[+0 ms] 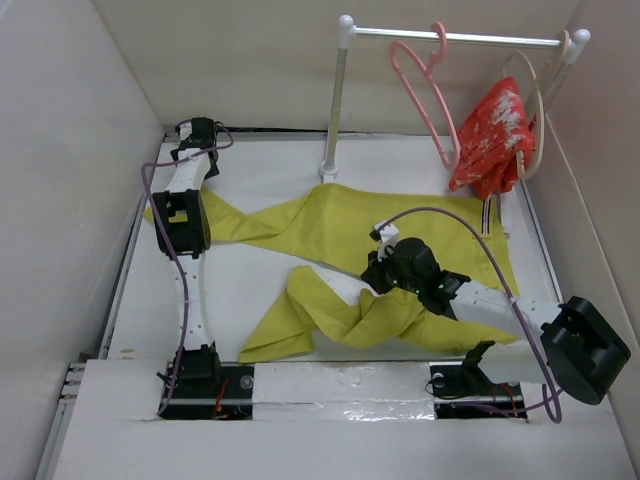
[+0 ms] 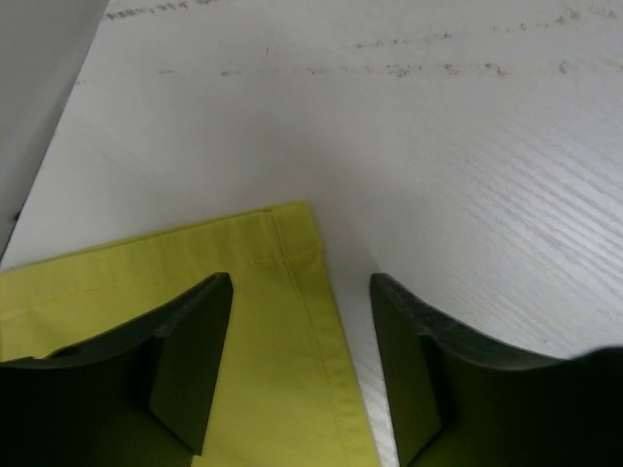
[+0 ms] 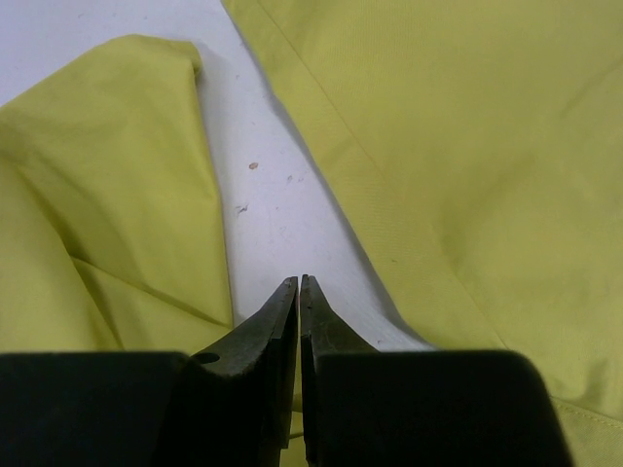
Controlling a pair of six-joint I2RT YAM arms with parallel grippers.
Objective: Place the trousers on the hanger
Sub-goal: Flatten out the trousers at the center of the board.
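Note:
The mustard-yellow trousers (image 1: 400, 215) lie spread on the white table (image 1: 250, 290), with the striped waistband (image 1: 488, 215) at the right. One leg reaches left and the other is crumpled toward the front (image 1: 300, 325). My left gripper (image 1: 180, 225) is open over that left leg's hem. In the left wrist view the left gripper (image 2: 300, 282) straddles the hem corner (image 2: 292, 233), one finger over cloth, the other over bare table. My right gripper (image 1: 375, 270) is shut. In the right wrist view the right gripper (image 3: 300, 280) points at a strip of table between two yellow folds (image 3: 438, 146). The pink hanger (image 1: 425, 90) hangs on the rail.
A white rail (image 1: 450, 37) on a post (image 1: 335, 110) stands at the back. It also carries a pale beige hanger (image 1: 538, 110) with a red patterned garment (image 1: 490, 135). Walls close in on the left, back and right.

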